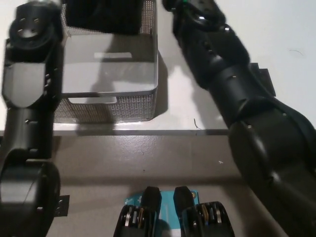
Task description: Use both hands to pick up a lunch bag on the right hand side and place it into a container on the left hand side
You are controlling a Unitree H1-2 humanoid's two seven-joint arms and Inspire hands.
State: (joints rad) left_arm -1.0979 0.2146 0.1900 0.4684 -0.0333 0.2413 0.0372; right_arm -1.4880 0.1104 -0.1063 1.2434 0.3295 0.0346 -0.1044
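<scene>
Hanging over the far end of the grey mesh container (111, 101), the black lunch bag (106, 15) sits at the top edge of the head view, its lower part level with the container's rim. Both arms reach up towards it: the left arm (29, 98) runs along the container's left side, the right arm (232, 94) crosses the white counter (276, 34) beside its right wall. Both hands lie at or beyond the top edge, so whether they are grasping the bag cannot be told. A dark patch (261, 76) shows on the counter behind the right arm.
</scene>
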